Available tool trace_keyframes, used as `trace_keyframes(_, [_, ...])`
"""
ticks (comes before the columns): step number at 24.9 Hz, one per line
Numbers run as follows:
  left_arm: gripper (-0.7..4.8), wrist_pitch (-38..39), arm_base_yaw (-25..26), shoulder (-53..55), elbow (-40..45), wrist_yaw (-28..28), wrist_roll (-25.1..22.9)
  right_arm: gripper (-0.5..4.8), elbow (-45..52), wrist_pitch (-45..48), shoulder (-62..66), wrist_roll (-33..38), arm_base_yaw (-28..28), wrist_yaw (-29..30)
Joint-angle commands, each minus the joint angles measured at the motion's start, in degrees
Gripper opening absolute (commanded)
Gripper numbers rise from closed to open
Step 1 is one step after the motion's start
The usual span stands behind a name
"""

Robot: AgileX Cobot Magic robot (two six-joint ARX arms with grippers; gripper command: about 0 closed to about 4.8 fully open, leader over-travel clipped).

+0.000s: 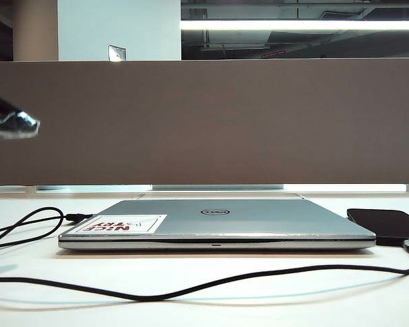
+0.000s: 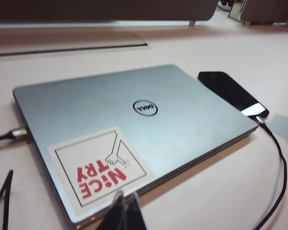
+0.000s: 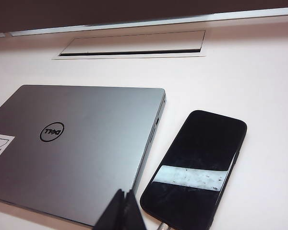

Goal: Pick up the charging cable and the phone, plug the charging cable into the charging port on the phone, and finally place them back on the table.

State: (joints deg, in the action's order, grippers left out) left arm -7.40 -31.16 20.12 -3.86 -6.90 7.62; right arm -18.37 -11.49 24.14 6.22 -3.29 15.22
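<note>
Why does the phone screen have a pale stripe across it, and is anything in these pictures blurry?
In the right wrist view the stripe on the phone is glare, seemingly a ceiling light mirrored in the glossy glass; the shut right gripper looks soft up close. In the left wrist view the shut left gripper blurs likewise. In the exterior view the charging cable casts a faint shadow on the table.

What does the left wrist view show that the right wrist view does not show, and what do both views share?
Only the left wrist view: the whole white sticker with red letters on the laptop lid, a thin black cord with a plug in the laptop's side, and the long black charging cable running away from the phone.

Only the right wrist view: the whole long rectangular cable slot in the white table.

Both: the closed silver Dell laptop, the flat black phone beside it with the cable plugged in, and closed gripper fingers, left gripper, right gripper.
</note>
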Motion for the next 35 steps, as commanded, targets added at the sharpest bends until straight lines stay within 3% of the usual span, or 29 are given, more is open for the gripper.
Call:
trace_keyframes(1, [-0.05,-1.57,4.04,-5.49,-0.17,0.02,-1.2,-0.05,-0.35,1.01,-0.04,0.17,0.02,0.09])
trace_keyframes(8, [-0.05,4.44,25.16,-17.99,0.35,0.02,-1.66,-0.05,-0.35,1.03,-0.07,0.17,0.02,-0.07])
trace_keyframes(12, [-0.04,4.0,30.01,-19.85,1.68,0.02,-1.7,-0.05,-0.35,1.03,-0.07,0.17,0.02,-0.07])
trace_keyframes(24, [-0.05,4.39,33.24,-19.85,3.43,0.04,-9.16,-0.05,-0.35,0.81,-0.07,0.17,0.02,-0.04])
trace_keyframes(35, [-0.04,4.33,33.24,-19.85,3.43,0.04,-9.14,-0.05,-0.35,0.81,-0.07,0.17,0.02,-0.07])
